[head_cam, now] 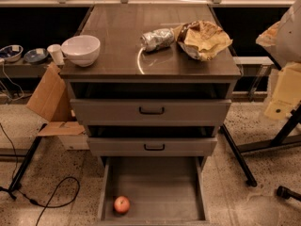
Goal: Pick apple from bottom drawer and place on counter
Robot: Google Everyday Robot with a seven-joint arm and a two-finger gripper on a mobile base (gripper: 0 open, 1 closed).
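The apple (122, 204), small and red with a yellowish patch, lies on the floor of the open bottom drawer (155, 185), near its front left corner. The counter (127, 36) is the dark glossy top of the grey cabinet, above the drawer. My gripper (283, 32) shows as a pale shape at the right edge, level with the counter. It is well above and to the right of the apple and touches nothing.
On the counter stand a white bowl (81, 50) at the left, a crumpled foil lump (157, 39) and a crumpled tan bag (204, 40). Two partly open drawers (151, 110) sit above the open drawer. Cardboard (49, 98) and cables (47, 197) lie left; stand legs (237, 157) right.
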